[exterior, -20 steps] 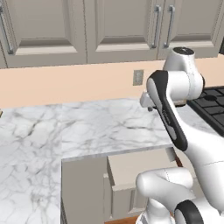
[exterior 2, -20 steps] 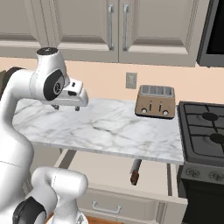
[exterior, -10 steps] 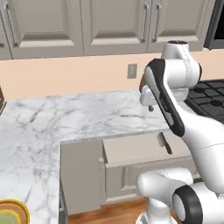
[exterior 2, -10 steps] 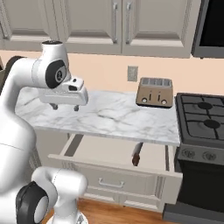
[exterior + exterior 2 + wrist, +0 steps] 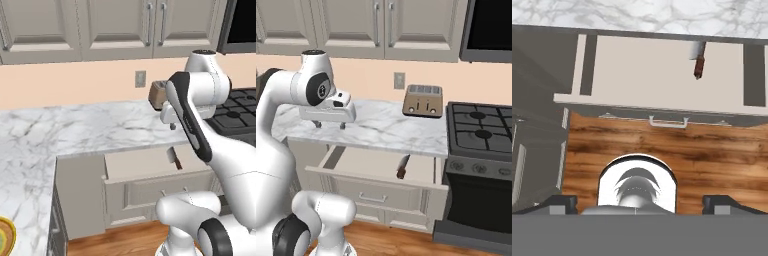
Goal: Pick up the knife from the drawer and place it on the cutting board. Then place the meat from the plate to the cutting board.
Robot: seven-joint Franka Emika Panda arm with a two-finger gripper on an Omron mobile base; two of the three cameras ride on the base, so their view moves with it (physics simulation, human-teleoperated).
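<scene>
A: Largest first. What is taking up the back of the kitchen?

B: A row of upper cabinets [image 5: 381, 27] is running along the wall, with a marble counter [image 5: 386, 127] sitting below them. A gas stove [image 5: 481, 137] is standing at the counter's right end, and a microwave [image 5: 488, 27] is hanging above it.

A: And the arm?

B: The white arm [image 5: 286, 125] is rising at the left of the right base view, holding its gripper [image 5: 329, 123] over the floor in front of the counter. Its fingers [image 5: 318, 123] are pointing downward and standing spread wide, gripping nothing.

A: The drawer?

B: The drawer [image 5: 363, 167] is sitting pulled out below the counter, its slim bar handle [image 5: 668, 120] facing outward.

A: Smaller items on the counter?

B: A toaster [image 5: 422, 100] is standing near the stove, below a wall outlet [image 5: 399, 80].

A: Where is the knife lying?

B: The knife [image 5: 402, 166] is lying inside the drawer toward its right side, dark handle [image 5: 699, 66] pointing to the drawer front, blade partly tucked under the counter edge. The gripper is hanging well apart from it, to the left.

A: Anything else?

B: The plate [image 5: 5, 239] is showing as a green-and-gold rim at the lower left corner of the left base view.
</scene>
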